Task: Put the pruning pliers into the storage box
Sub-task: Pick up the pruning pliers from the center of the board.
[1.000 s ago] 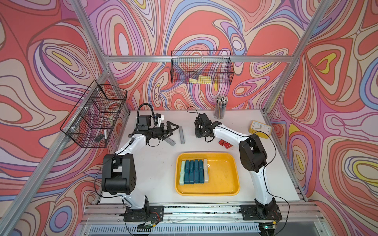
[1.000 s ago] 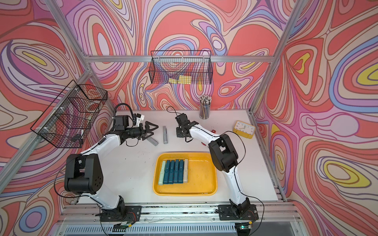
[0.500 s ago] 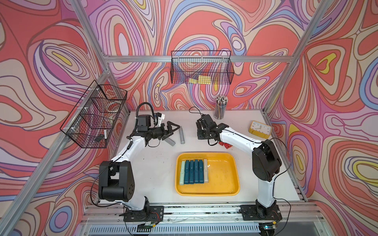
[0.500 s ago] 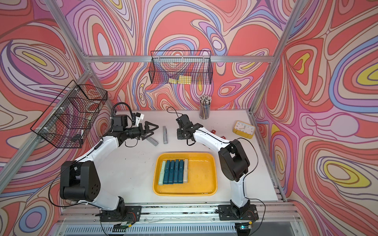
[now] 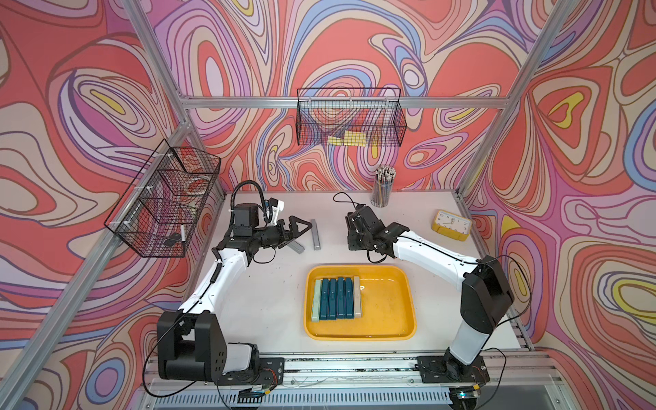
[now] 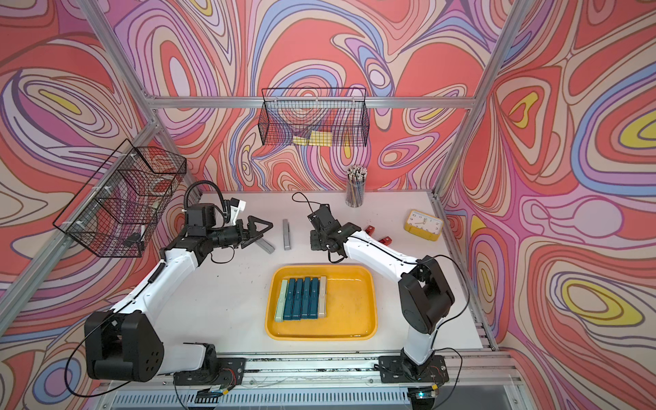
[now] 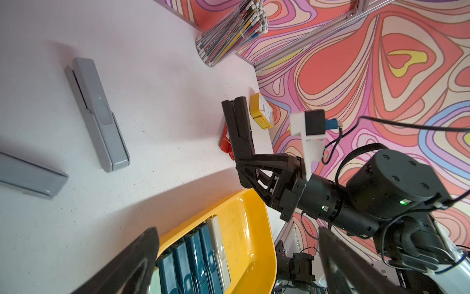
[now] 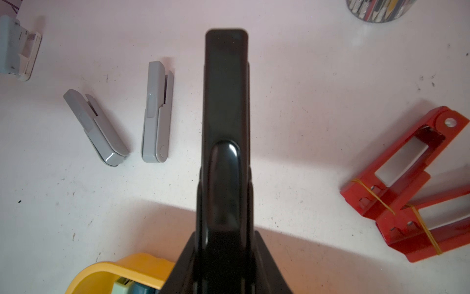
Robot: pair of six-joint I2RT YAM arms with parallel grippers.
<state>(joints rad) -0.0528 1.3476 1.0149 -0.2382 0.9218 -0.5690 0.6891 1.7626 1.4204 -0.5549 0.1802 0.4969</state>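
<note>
Nearest the robot's base, the storage box lies on the table with six pruning pliers lined up side by side in its left half: a pale green one, four teal, a beige. Its right half is bare.

Beyond the box's far rim, the right gripper is clamped on a black pliers, gripped at one end so that most of the bar juts out past the fingertips. That overhang looks like the main risk. The bar could swing or slip in the jaws during the carry, then catch the rim or drop across the packed row rather than onto the bare floor of the box.

Level with it, the left gripper hangs with its jaws spread wide and nothing between them, over a slanted grey pliers. A straight grey pliers lies just beside. A careless descent could knock one into the other and spoil both grasps.

Two red pliers wait behind the right arm. If both arms head for the box together, they could collide.
</note>
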